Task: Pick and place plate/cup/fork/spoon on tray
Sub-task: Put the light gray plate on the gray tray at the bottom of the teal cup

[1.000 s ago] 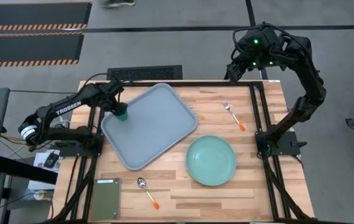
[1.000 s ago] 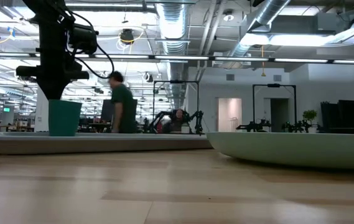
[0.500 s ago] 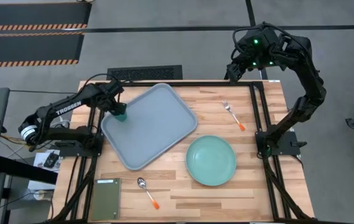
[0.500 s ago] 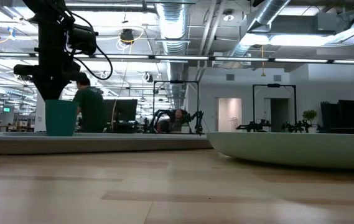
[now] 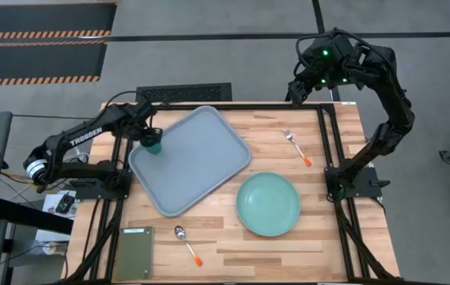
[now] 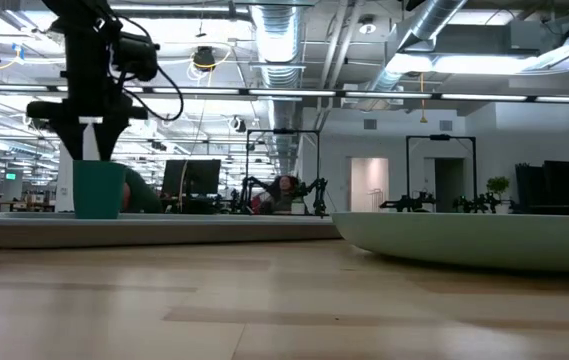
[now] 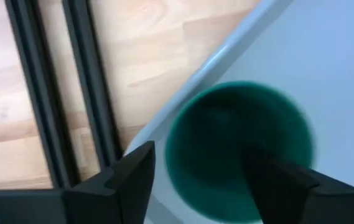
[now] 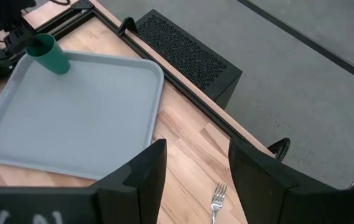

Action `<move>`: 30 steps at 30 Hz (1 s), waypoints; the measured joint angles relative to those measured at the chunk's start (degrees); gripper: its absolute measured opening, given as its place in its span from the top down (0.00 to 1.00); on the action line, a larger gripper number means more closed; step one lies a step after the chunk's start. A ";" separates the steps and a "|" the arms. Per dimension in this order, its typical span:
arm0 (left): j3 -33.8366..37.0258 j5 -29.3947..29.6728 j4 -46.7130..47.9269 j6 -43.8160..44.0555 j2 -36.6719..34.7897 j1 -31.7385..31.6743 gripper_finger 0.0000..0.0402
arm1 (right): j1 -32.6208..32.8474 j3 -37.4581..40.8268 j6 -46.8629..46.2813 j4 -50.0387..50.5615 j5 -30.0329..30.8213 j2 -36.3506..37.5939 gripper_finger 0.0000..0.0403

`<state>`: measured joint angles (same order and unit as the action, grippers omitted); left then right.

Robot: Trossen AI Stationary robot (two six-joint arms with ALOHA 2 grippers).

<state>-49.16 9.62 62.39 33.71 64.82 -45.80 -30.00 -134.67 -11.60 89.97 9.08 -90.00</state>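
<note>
The cup is seen standing upright on the tray, in the tray's corner nearest the left arm, close to the raised rim. The left gripper is positioned directly above the cup, and its fingers are spread apart, one outside the cup's wall and the other over its mouth, with no grip applied; in the low view the gripper is shown hanging just over the cup, which rests on the tray. The plate is laid on the wooden table, just beside the tray's corner and towards the right arm. The fork is found on the table between the tray and the right arm's base, well apart from the plate. The spoon is placed near the table's front edge, next to a dark olive rectangle. The right gripper is held raised beyond the table's far edge, its fingers parted and holding nothing.
</note>
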 joint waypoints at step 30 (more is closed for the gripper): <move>-9.91 -6.15 0.51 6.80 -12.97 4.77 0.41 | 9.76 54.51 -16.14 -9.41 -5.88 15.71 0.51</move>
<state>-59.07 3.46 62.90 40.51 51.85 -41.03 -20.24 -80.16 -27.73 80.57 3.21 -74.29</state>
